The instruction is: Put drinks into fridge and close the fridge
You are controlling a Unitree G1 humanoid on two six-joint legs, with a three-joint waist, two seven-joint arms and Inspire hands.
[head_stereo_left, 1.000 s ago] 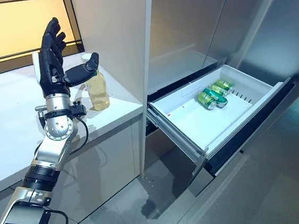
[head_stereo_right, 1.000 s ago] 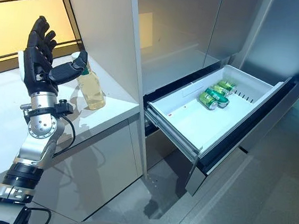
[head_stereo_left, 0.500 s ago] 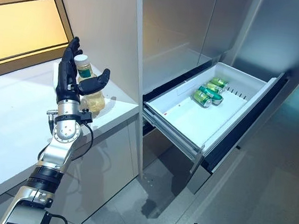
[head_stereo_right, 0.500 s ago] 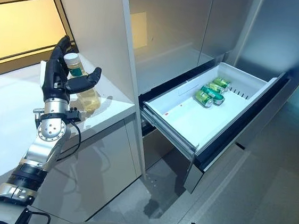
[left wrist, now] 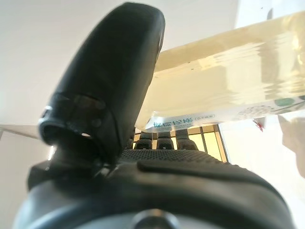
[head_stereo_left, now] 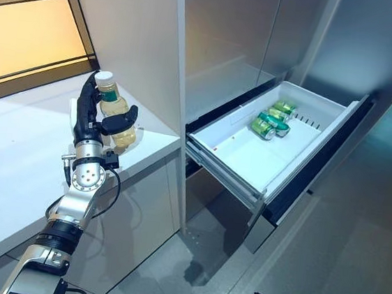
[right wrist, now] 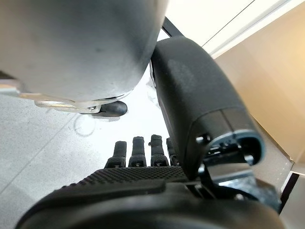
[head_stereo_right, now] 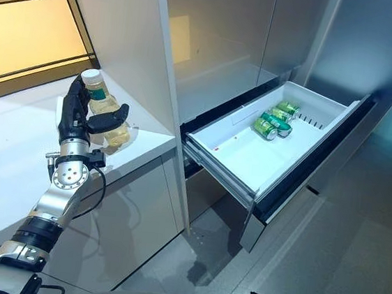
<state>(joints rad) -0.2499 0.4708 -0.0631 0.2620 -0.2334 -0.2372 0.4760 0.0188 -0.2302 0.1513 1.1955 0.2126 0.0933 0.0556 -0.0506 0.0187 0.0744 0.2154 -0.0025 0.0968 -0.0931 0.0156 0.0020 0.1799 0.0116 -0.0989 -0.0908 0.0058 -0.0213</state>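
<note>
A clear bottle (head_stereo_left: pixel 111 98) of pale yellow drink with a white cap stands upright on the white counter (head_stereo_left: pixel 20 149), next to the fridge's side wall. My left hand (head_stereo_left: pixel 85 118) is at the bottle: its straight fingers stand behind it and its thumb lies across the front. The left wrist view shows the thumb (left wrist: pixel 109 95) against the bottle (left wrist: pixel 228 86). The fridge's white drawer (head_stereo_left: pixel 237 158) is pulled out to the right, with green cans (head_stereo_left: pixel 269 119) lying at its far end. My right hand (right wrist: pixel 119 191) hangs over the floor with straight fingers, holding nothing.
The tall white fridge wall (head_stereo_left: pixel 137 35) rises right behind the bottle. The open drawer's front edge (head_stereo_left: pixel 261 196) juts out over the grey floor. A lit orange panel (head_stereo_left: pixel 26 24) backs the counter.
My left hand has come down from a raised, spread pose and moved in around the bottle, and the thumb now lies across its front. The camera has shifted a little.
</note>
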